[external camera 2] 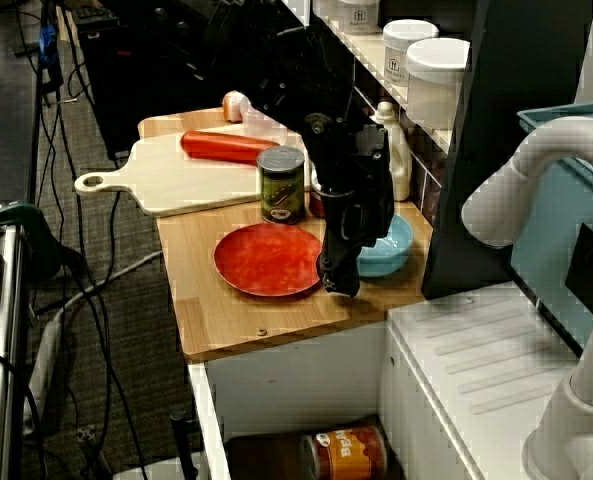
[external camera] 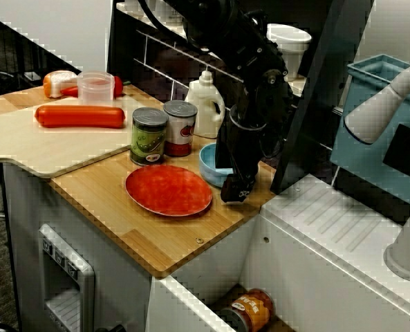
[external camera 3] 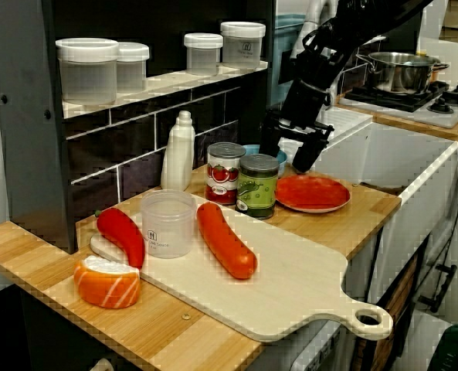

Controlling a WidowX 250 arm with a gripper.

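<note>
Gripper (external camera: 234, 191) pointed down at 3 o'clock of plate (external camera: 169, 189) in the front view, tips close over counter (external camera: 156, 238). Fingers dark and overlapping in all three views; gripper is open. Plate flat on counter, near its front edge. Bowl (external camera: 211, 166) at 1 o'clock of plate, just behind gripper and partly hidden by it. Green can (external camera: 149, 135) and red can (external camera: 180, 128) side by side at 11 to 12 o'clock of plate, bottle (external camera: 206, 104) behind them. Board (external camera: 59, 149) at 9 o'clock, sausage (external camera: 80, 116) lying on it, cup (external camera: 95, 88) at sausage's 12 o'clock.
</note>
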